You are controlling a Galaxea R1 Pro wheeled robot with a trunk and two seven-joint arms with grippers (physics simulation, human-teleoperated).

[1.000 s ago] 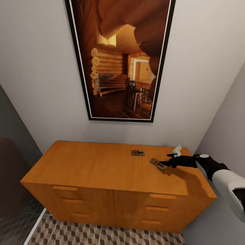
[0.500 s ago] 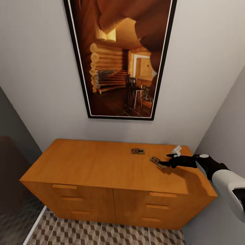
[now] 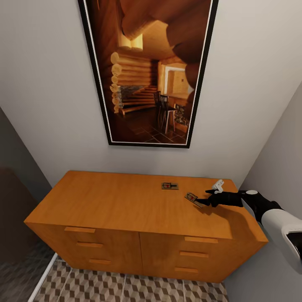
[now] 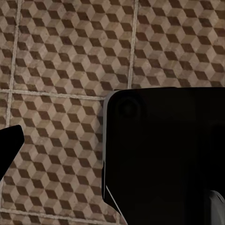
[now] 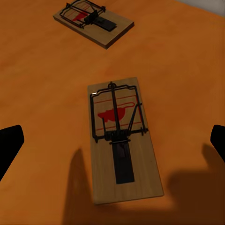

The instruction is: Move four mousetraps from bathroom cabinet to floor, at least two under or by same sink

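Observation:
Two mousetraps lie flat on the orange-brown cabinet [image 3: 126, 205]. One mousetrap [image 3: 170, 186] [image 5: 93, 21] sits toward the wall. The other mousetrap [image 3: 192, 198] [image 5: 121, 145] lies nearer the right end, red bait patch up. My right gripper [image 3: 202, 198] [image 5: 112, 140] is low over this nearer trap and open, with one black fingertip on each side of it and clear of the board. The left wrist view looks down on the cube-patterned bathroom floor [image 4: 61, 56], where one black fingertip [image 4: 9, 145] of the left gripper stands far out at the picture's edge.
A large framed picture [image 3: 147, 71] hangs on the wall above the cabinet. Grey walls close in at left and right. Cube-patterned floor tiles [image 3: 126, 289] run in front of the drawers. A dark part of my own body [image 4: 164, 159] blocks half the left wrist view.
The whole head picture has shifted slightly, so the camera moved. The right gripper stays open beside the nearer mousetrap, and both traps lie where they were.

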